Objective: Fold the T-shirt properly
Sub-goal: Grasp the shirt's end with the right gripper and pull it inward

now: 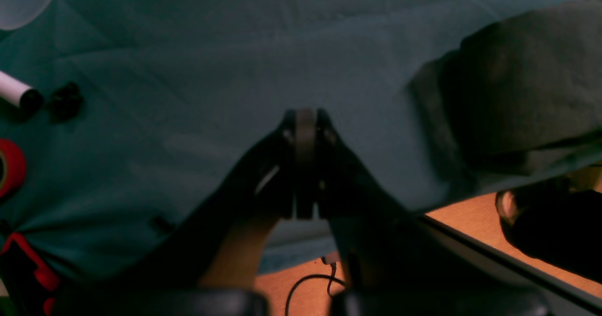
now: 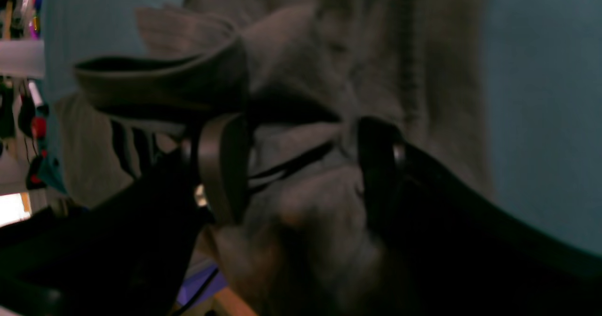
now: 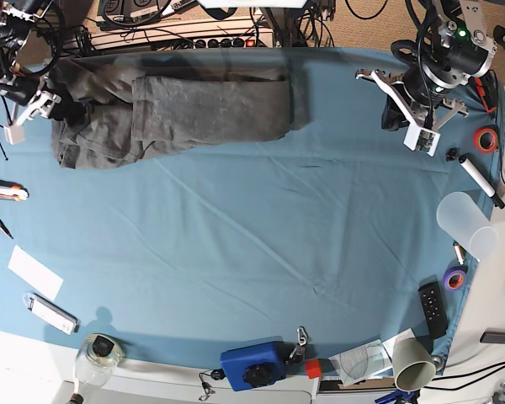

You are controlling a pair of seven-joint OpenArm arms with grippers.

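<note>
The T-shirt [image 3: 177, 109] stretches sideways across the upper left; the right gripper [image 3: 35, 99], jaws spread, straddles its left end, while the left gripper [image 3: 421, 126], closed and empty, is well apart at upper right.

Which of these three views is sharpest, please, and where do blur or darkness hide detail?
Base view: sharpest and evenly lit, the T-shirt and blue cloth crisp. Left wrist view: dim, the shut left pincer a dark silhouette, soft focus. Right wrist view: worst, with the shirt and the open right pincer smeared and its lower part lost in shadow.
</note>
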